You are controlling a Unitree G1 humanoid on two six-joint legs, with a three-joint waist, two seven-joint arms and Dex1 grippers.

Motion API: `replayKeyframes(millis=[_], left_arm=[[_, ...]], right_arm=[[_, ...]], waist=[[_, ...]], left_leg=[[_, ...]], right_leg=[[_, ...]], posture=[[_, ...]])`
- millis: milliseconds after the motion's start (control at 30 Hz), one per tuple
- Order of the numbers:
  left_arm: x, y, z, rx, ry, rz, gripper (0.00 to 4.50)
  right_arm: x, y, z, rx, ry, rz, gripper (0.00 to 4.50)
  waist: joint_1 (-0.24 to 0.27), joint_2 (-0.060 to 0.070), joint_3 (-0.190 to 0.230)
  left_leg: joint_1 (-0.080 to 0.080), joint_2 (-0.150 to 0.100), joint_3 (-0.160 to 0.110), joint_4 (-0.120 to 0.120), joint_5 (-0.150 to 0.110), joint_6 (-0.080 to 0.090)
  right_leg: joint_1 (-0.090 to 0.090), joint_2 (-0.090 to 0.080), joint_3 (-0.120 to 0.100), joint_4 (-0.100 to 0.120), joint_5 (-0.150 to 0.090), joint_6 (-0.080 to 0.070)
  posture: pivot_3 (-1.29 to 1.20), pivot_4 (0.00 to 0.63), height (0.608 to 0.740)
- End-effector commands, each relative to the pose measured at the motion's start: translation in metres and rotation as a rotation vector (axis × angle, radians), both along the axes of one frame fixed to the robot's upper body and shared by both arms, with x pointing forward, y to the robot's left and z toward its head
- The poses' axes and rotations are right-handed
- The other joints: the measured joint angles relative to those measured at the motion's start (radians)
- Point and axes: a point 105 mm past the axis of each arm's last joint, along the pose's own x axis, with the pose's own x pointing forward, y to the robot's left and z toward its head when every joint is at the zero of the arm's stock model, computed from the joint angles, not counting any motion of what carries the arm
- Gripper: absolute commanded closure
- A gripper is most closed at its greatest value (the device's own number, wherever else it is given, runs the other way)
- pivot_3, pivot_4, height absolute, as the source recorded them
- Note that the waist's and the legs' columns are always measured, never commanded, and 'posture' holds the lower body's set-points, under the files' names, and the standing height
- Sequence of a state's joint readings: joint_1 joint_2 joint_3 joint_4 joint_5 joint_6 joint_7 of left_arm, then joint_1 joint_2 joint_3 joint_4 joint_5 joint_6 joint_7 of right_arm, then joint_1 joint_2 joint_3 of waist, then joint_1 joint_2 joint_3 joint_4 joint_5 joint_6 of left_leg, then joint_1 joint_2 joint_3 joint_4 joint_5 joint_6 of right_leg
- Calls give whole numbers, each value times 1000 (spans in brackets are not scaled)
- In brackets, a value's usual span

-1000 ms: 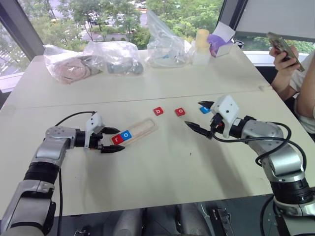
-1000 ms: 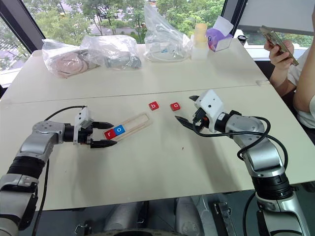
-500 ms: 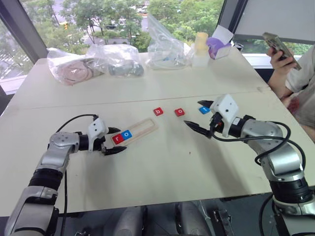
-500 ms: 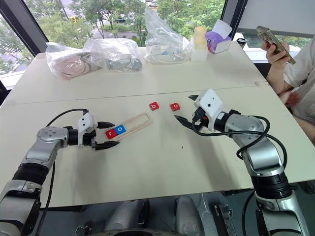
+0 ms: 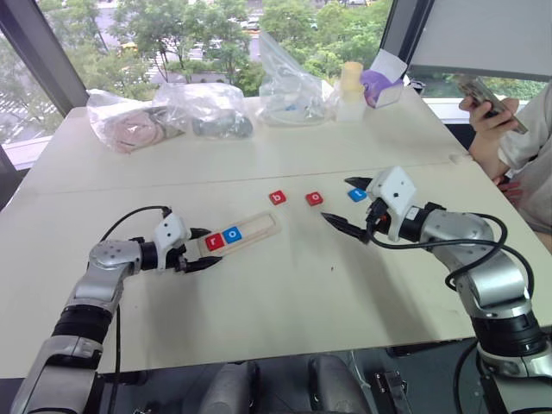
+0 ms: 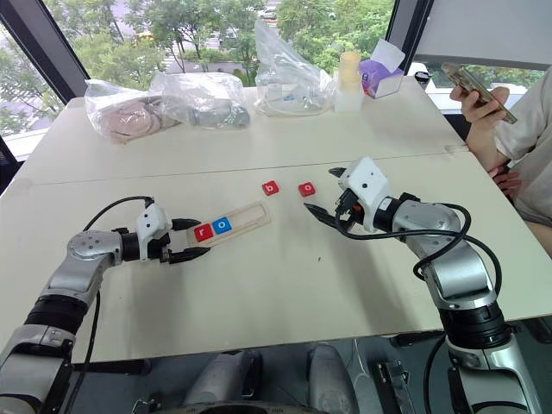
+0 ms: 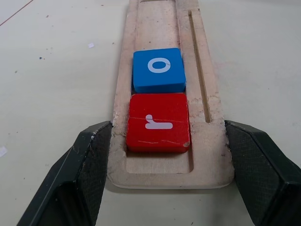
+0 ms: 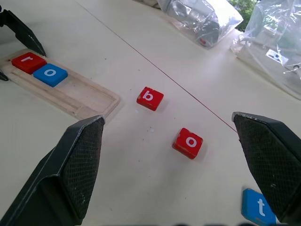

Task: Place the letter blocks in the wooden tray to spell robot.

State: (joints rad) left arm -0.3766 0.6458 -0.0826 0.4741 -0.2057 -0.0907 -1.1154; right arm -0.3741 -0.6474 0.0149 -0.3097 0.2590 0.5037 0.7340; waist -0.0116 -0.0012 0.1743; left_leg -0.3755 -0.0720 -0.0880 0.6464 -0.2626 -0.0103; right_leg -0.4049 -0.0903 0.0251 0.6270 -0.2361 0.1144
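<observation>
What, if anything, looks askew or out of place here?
The wooden tray lies diagonally to the table edge, its end between the left hand's fingers; the r block and blue o block sit squarely inside. Nothing spilled.

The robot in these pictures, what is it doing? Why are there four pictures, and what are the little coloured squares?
It is a robot with two arms, each ending in two black fingers. Two pictures come from cameras in its head, looking down over a table. The other two come from cameras on its wrists, looking along the fingers. The left arm's fingers are closed on the end of the wooden tray, one on each side. In the tray lie a red r and a blue o. The right arm's fingers hang wide open above the table. Near them lie a red b, a red o and a blue t. Plastic bags sit at the far side.
</observation>
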Motion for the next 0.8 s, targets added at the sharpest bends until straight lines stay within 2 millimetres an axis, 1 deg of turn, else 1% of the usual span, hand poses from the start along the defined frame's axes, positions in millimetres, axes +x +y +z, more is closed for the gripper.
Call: replayKeyframes(millis=[33, 100, 167, 233, 300, 367, 533, 800], left_arm=[[-17, -2, -26, 29, 123, 3, 1384], [-23, -15, -18, -7, 124, -44, 1384], [-33, -32, -12, -19, 119, -129, 1384], [-44, -45, -11, -8, 129, -211, 1384], [-52, -53, -13, -1, 141, -255, 1384], [-57, -57, -13, 9, 148, -293, 1384], [-61, -66, -15, 34, 149, -345, 1384], [-73, -68, -23, 92, 132, -425, 1384]], right_arm=[[-2, 7, 15, 5, -57, 33, 0], [-2, 6, 16, 4, -57, 32, 0], [-2, 6, 16, 5, -56, 33, 0], [-1, 7, 17, 4, -56, 33, 0], [-1, 8, 17, 4, -56, 35, 0], [-1, 8, 17, 4, -55, 36, 0], [-2, 8, 17, 3, -53, 34, 0], [-3, 7, 17, 2, -53, 30, 0]], waist=[[0, 0, 0], [0, 0, 0], [0, 0, 0], [3, 0, 0], [4, 0, 0], [5, 0, 0], [6, 0, 0], [8, 0, 0]], left_leg=[[0, 0, 0, 0, 0, 0], [0, 0, 0, 0, 0, 0], [-1, 0, 0, -1, 0, 0], [-4, 0, 0, -2, 0, 0], [-10, -1, 0, -1, -1, 1], [-14, -2, 0, -1, -1, 1], [-15, -3, 0, -1, -2, 2], [-15, -3, 0, -1, -2, 3]], right_leg=[[0, 0, 0, 0, 0, 0], [0, -1, 0, 0, 1, -1], [-1, -1, 0, -2, 1, -2], [-2, -1, 0, -6, 2, 0], [-5, -1, -1, -8, 3, 2], [-8, -3, -1, -10, 4, 1], [-9, -5, -1, -12, 3, 1], [-8, -5, -2, -13, 3, 0]], posture=[[0, 150, 740], [0, 150, 740], [0, 150, 740], [0, 150, 740], [0, 150, 740], [0, 150, 740], [0, 150, 740], [0, 150, 740]])
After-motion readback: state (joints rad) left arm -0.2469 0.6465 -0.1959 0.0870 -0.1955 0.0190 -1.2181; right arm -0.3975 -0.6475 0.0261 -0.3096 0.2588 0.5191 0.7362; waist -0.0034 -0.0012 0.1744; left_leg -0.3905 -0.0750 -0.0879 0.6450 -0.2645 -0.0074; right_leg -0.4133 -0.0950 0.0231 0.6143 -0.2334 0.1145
